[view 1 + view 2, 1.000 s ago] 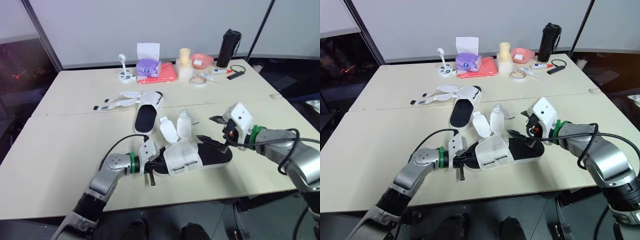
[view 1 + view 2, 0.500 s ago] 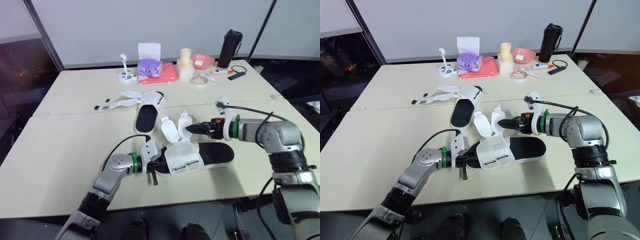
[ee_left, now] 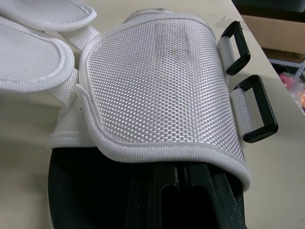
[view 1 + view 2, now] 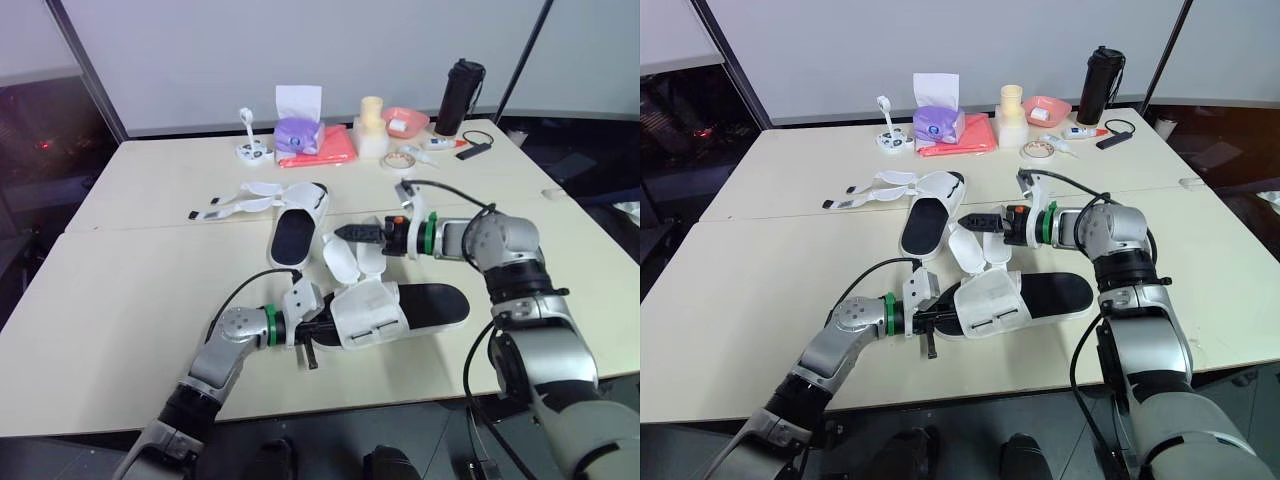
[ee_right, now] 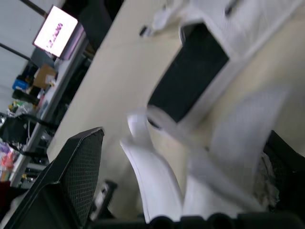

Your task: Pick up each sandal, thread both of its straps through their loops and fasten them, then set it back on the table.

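The right end effector (image 4: 340, 232) is spread beside the straps (image 4: 340, 265); we advise pinching one near its tip. Left end effector (image 4: 305, 335) closure: shut.

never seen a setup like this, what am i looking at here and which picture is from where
It's a two-armed humanoid robot fastening sandals. The two wide pictures come from cameras on its head, looking down at a table; the two close-ups come from cameras on its wrists. On the table lie a near sandal with loose white straps, a second sandal behind it, and further back a tissue box, a black bottle and tape. The left tool sits under the near sandal's mesh flap. The right tool is open at the loose straps.
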You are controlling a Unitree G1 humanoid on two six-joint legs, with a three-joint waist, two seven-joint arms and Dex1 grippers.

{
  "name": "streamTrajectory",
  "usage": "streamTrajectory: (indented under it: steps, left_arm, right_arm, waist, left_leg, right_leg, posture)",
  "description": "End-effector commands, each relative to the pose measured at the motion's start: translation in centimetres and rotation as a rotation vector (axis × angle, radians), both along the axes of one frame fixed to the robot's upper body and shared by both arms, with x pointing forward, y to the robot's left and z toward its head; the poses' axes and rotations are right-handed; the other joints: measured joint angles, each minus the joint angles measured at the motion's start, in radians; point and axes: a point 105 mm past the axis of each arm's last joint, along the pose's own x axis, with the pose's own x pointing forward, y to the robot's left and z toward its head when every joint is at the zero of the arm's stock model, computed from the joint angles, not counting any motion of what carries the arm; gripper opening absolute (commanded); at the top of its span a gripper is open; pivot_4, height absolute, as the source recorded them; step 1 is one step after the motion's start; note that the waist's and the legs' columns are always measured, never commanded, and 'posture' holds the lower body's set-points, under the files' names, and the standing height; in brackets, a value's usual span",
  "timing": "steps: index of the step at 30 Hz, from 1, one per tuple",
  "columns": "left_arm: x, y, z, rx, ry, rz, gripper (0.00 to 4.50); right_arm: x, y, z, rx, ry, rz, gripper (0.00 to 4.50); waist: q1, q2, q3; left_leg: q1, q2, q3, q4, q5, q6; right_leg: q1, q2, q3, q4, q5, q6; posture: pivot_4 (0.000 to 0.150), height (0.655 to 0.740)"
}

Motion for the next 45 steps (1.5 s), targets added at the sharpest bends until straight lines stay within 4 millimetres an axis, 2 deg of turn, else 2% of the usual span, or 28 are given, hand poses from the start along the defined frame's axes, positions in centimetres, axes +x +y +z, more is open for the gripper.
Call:
streamTrajectory:
  steps: [1, 9, 13, 14, 15, 17, 22, 23, 28, 34, 37, 40, 44, 45]
  left_arm:
    - [-0.4, -0.1, -1.0, 0.023, 0.032, 0.003, 0.07]
    - [-0.3, -0.2, -1.2, 0.02, 0.038, 0.004, 0.07]
    - [-0.3, -0.3, -1.2, 0.018, 0.038, -0.001, 0.07]
    - [-0.3, -0.3, -1.2, 0.017, 0.038, -0.002, 0.0]
    - [-0.3, -0.3, -1.2, 0.017, 0.038, -0.003, 0.0]
    - [-0.2, -0.3, -1.2, 0.017, 0.037, -0.003, 0.0]
    - [-0.2, -0.3, -1.3, 0.016, 0.037, -0.002, 0.0]
    - [-0.1, -0.3, -1.3, 0.016, 0.037, -0.002, 0.0]
    - [-0.1, -0.3, -1.4, 0.015, 0.037, 0.0, 0.0]
    - [-0.2, -0.3, -1.4, 0.013, 0.04, 0.001, 0.0]
    - [-0.2, -0.4, -1.4, 0.012, 0.04, 0.002, 0.0]
    - [-0.2, -0.3, -1.4, 0.011, 0.039, 0.004, 0.0]
    - [-0.2, -0.3, -1.4, 0.012, 0.037, 0.009, 0.0]
    - [-0.2, -0.3, -1.4, 0.012, 0.036, 0.01, 0.0]
  right_arm:
    - [0.3, -0.3, 2.7, 0.056, -0.074, -0.004, 4.5]
    - [0.1, -0.7, 6.0, 0.113, -0.144, -0.013, 4.5]
    - [-0.3, -0.6, 6.8, 0.121, -0.164, -0.006, 4.5]
    - [-0.4, -0.6, 7.0, 0.125, -0.17, -0.001, 3.93]
    - [-0.5, -0.6, 7.0, 0.127, -0.173, 0.001, 3.6]
    - [-0.7, -0.5, 7.1, 0.129, -0.176, 0.006, 2.65]
    - [-1.7, -0.1, 6.8, 0.128, -0.19, 0.028, 0.1]
    - [-1.9, -0.1, 6.7, 0.127, -0.196, 0.035, 0.04]
    - [-2.9, -0.2, 6.0, 0.068, -0.238, 0.052, 0.04]
    - [-1.0, -2.0, 5.6, 0.025, -0.237, -0.064, 0.04]
    - [0.0, -3.1, 4.7, 0.003, -0.21, -0.123, 0.88]
    - [0.4, -3.6, 3.4, -0.02, -0.162, -0.148, 2.31]
    - [0.2, -3.3, 1.3, -0.036, -0.059, -0.134, 4.44]
    - [0.0, -3.1, 0.9, -0.036, -0.042, -0.122, 4.48]
  waist:
    - [0.0, 0.0, 0.0]
    - [-0.001, 0.0, 0.0]
    - [-0.001, 0.0, 0.0]
    - [-0.001, 0.0, 0.0]
    - [-0.001, 0.0, 0.0]
    - [0.0, 0.0, 0.0]
    - [0.001, 0.0, 0.0]
    - [0.001, 0.0, 0.0]
    - [0.001, 0.0, 0.0]
    - [0.001, 0.0, 0.0]
    - [0.001, 0.0, 0.0]
    - [0.0, 0.0, 0.0]
    - [0.001, 0.0, 0.0]
    - [0.001, 0.0, 0.0]
  left_leg:
    - [0.0, 0.0, 0.0, 0.0, 0.0, 0.0]
    - [0.0, 0.0, 0.0, 0.0, 0.0, 0.0]
    - [0.0, 0.0, 0.0, 0.0, 0.0, 0.0]
    - [0.0, 0.0, 0.0, 0.0, 0.0, 0.0]
    - [0.0, 0.0, 0.0, 0.0, 0.0, 0.0]
    - [0.0, 0.0, 0.0, 0.0, 0.0, 0.0]
    - [0.0, 0.0, 0.0, -0.001, 0.0, 0.0]
    - [0.0, 0.0, 0.0, -0.001, 0.0, 0.0]
    - [0.0, 0.0, -0.001, -0.001, 0.0, 0.0]
    - [0.0, 0.0, -0.001, -0.001, 0.0, 0.0]
    - [0.0, -0.001, -0.001, -0.001, 0.0, 0.0]
    - [0.0, -0.001, -0.001, -0.001, 0.0, 0.0]
    - [0.0, -0.001, -0.001, -0.001, 0.0, 0.0]
    - [0.0, -0.001, -0.001, -0.001, 0.0, 0.0]
  right_leg:
    - [0.0, 0.0, 0.0, 0.0, 0.0, 0.0]
    - [0.0, 0.0, 0.0, 0.0, 0.0, 0.0]
    - [0.0, 0.0, 0.0, 0.0, 0.0, 0.0]
    - [0.0, 0.0, 0.0, 0.0, 0.0, 0.0]
    - [0.0, 0.0, 0.0, 0.0, 0.0, 0.0]
    - [0.0, 0.0, 0.0, 0.0, 0.0, 0.0]
    - [0.0, 0.0, 0.0, 0.0, 0.0, 0.0]
    - [0.0, 0.0, 0.0, 0.0, 0.0, 0.0]
    - [0.0, -0.001, 0.0, 0.0, 0.0, 0.0]
    - [0.0, -0.001, 0.0, -0.001, 0.0, 0.0]
    - [0.0, -0.001, 0.0, -0.001, 0.0, 0.0]
    - [0.0, -0.001, 0.0, -0.001, 0.0, 0.0]
    - [0.0, -0.001, 0.0, -0.001, 0.0, 0.0]
    - [0.0, -0.001, 0.0, -0.001, 0.0, 0.0]
  posture:
    - [0.15, 0.74]
    - [0.15, 0.74]
    - [0.15, 0.74]
    - [0.15, 0.74]
    - [0.15, 0.74]
    - [0.15, 0.74]
    - [0.15, 0.74]
    - [0.15, 0.74]
    - [0.15, 0.74]
    - [0.15, 0.74]
    - [0.15, 0.74]
    - [0.15, 0.74]
    - [0.15, 0.74]
    - [0.15, 0.74]
